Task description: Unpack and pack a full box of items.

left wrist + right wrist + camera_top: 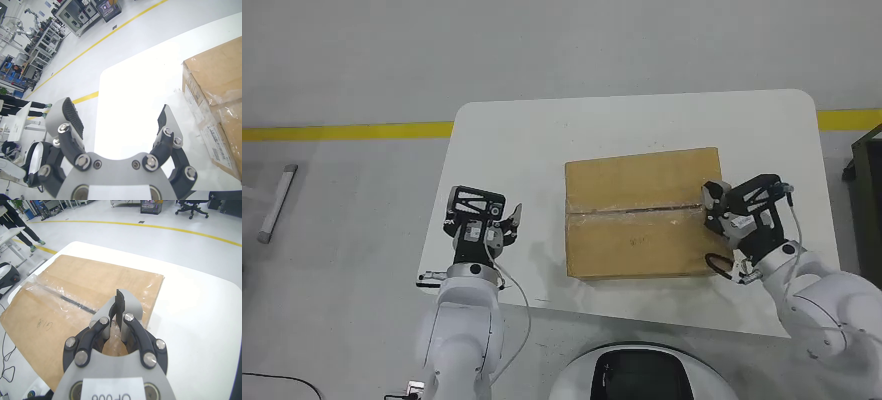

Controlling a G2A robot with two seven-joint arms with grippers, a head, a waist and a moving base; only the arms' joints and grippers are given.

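A closed cardboard box lies on the white table, its two top flaps meeting in a taped seam covered with clear tape. My right gripper is shut, fingers pressed together with nothing between them, over the box's right end by the seam. From the right wrist, the box top spreads out under the gripper. My left gripper is open at the table's left side, apart from the box. In the left wrist view its fingers are spread over bare table, with the box off to one side.
The box's side carries white printed labels. Bare table surface lies left of the box and behind it. A yellow floor line runs past the table's far edge. A dark cabinet edge stands beyond the table's right side.
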